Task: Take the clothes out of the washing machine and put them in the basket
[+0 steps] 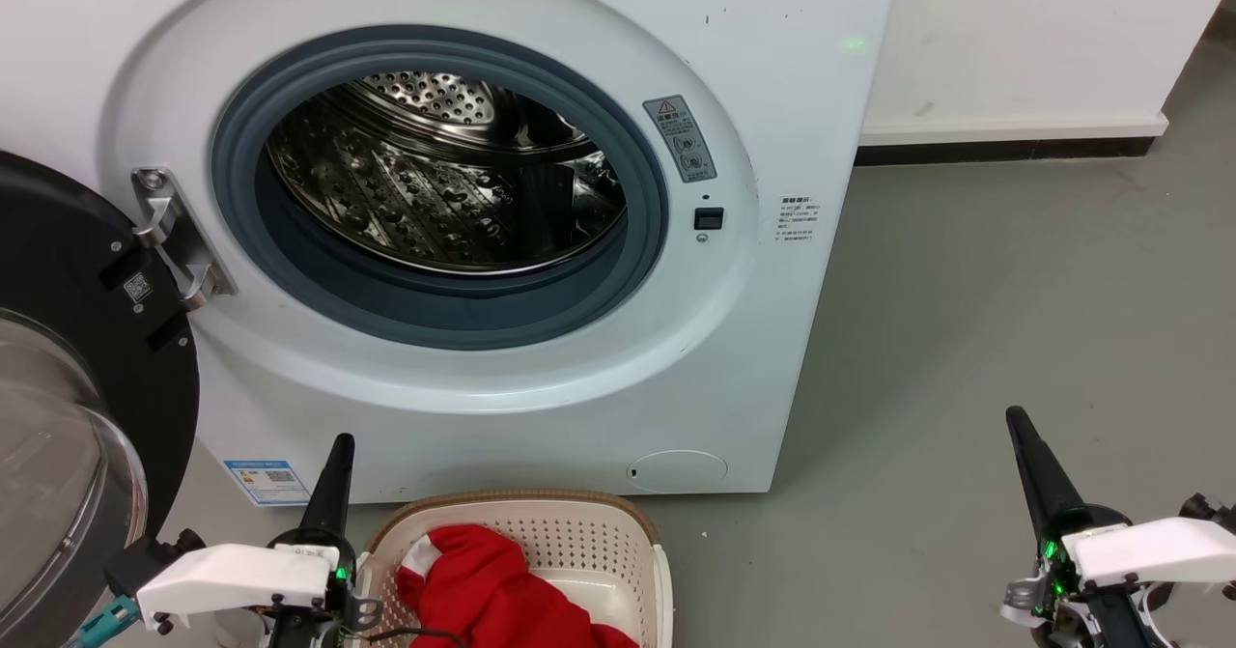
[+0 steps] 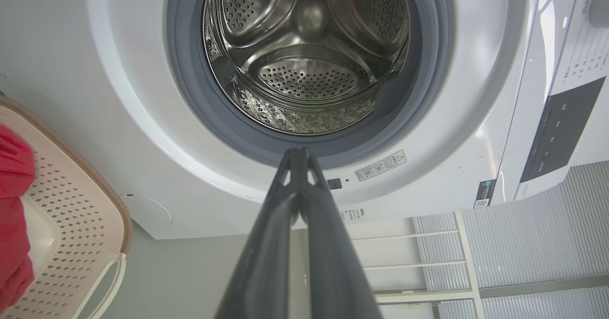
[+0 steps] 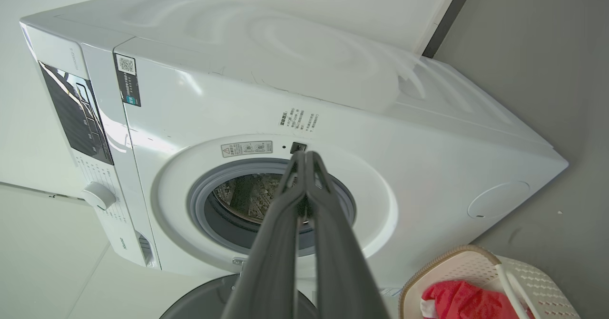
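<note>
The white washing machine (image 1: 792,136) stands with its door (image 1: 87,416) swung open to the left; its steel drum (image 1: 444,175) looks bare inside. Red clothes (image 1: 492,590) lie in the cream basket (image 1: 589,522) on the floor before the machine. My left gripper (image 1: 340,450) is shut just left of the basket, holding nothing. My right gripper (image 1: 1016,421) is shut over the floor far to the right, also holding nothing. In the left wrist view the shut left gripper (image 2: 299,151) points at the drum (image 2: 309,72), the clothes (image 2: 12,214) at the left edge. The right wrist view shows the shut right gripper (image 3: 304,155), machine (image 3: 333,95) and basket (image 3: 533,281).
Grey floor (image 1: 1014,291) stretches to the right of the machine, up to a white wall with a dark skirting (image 1: 1004,151). The open glass door takes up the lower left. A white shelf frame (image 2: 418,257) stands beyond the machine in the left wrist view.
</note>
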### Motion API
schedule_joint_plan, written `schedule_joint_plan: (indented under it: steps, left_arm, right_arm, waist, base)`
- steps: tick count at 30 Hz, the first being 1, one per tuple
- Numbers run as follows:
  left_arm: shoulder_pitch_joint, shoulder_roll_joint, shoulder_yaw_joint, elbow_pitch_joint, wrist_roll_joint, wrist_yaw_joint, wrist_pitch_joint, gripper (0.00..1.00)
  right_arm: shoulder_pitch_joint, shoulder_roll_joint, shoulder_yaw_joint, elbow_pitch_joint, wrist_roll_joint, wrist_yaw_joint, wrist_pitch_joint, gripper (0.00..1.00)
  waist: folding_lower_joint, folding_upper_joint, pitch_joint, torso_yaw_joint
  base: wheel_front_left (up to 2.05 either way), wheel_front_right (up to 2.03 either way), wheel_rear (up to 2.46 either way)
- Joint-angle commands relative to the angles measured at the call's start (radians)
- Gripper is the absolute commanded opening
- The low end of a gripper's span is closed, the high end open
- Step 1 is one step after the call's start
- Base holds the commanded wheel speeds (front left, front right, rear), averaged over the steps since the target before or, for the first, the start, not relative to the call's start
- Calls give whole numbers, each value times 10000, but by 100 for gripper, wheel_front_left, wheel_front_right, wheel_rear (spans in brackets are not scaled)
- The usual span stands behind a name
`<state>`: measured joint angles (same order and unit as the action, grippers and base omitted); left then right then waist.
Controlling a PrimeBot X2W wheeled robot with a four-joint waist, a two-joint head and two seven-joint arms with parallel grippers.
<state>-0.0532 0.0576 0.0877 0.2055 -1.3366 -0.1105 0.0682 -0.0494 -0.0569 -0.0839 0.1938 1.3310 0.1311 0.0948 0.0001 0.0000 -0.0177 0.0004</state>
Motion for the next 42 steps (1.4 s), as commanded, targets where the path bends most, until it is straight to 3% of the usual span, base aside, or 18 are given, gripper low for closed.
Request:
schedule_joint_plan:
  steps: [1, 34, 42]
  left_arm:
    - [-267, 4, 53, 1, -217, -46, 50, 0]
    - [-595, -90, 297, 423, -2764, -221, 487, 0]
    - [-596, -88, 294, 414, -2769, -227, 493, 0]
  right_arm:
    - [-272, -28, -31, 5, 247, -4, 33, 0]
    - [-649, 5, -231, 539, 2900, -5, 128, 0]
    - [-656, 17, -243, 534, 2872, -5, 145, 0]
  waist:
    - [0, 0, 8, 0]
    - [-1, 0, 203, -4]
    - [-1, 0, 208, -4]
  base:
    - [0, 0, 0]
    - [0, 0, 0]
    - [0, 0, 0]
